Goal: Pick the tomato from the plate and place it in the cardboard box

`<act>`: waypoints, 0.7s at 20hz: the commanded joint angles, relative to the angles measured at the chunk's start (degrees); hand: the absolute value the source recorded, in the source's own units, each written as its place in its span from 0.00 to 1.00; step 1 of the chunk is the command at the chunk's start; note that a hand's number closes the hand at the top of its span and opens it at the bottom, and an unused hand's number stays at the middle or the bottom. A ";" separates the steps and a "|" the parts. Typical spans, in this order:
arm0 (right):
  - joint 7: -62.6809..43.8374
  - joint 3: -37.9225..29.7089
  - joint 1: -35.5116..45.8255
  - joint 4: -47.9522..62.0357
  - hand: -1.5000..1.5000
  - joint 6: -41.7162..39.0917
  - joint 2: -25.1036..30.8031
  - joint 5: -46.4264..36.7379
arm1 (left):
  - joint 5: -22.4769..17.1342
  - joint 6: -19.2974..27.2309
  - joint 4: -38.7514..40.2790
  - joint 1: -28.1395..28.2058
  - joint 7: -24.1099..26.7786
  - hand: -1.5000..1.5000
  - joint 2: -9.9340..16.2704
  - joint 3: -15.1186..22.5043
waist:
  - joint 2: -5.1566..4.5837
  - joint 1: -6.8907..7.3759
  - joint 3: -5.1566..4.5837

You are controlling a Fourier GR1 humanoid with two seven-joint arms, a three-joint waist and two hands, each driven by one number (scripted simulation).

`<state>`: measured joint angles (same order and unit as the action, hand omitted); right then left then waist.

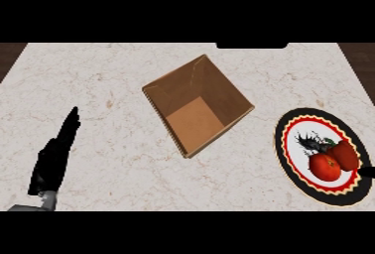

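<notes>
Light even and fairly bright across the pale marbled counter top point(110, 74); no glare or hot spots on it; the far corners at ten and two o'clock fall off to dark brown. The open brown cardboard box point(198, 105) shows its own shading; inner walls darker, floor a lighter tan; no clear cast shadow beside it. The two red tomatoes point(333, 161), on the round black-rimmed plate point(293, 171) at four o'clock, carry a soft highlight; the plate looks stretched tall; edges throughout soft and slightly jagged.
</notes>
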<state>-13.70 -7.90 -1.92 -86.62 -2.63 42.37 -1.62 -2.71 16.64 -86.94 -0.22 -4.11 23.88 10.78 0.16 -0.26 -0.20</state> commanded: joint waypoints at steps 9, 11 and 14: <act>-26.93 7.72 5.63 -8.24 0.00 -21.60 6.95 6.91 | 0.03 -3.34 0.75 -1.03 0.94 0.50 0.40 -2.27 | -0.19 0.72 0.14; -27.24 10.86 2.70 -10.87 0.00 -17.59 1.81 1.33 | -0.81 -5.18 0.19 -1.18 -0.41 0.50 1.66 -4.50 | -0.13 0.45 0.18; -35.27 9.81 5.19 -13.17 0.00 -17.94 -0.34 1.74 | 3.05 -1.43 -4.08 2.82 -1.51 0.50 -2.75 -1.30 | -0.09 0.50 0.18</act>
<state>-40.93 0.96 1.23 -97.00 -20.29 44.66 0.95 -1.37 14.21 -88.20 0.65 -4.21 22.79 9.02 0.05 0.16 -0.04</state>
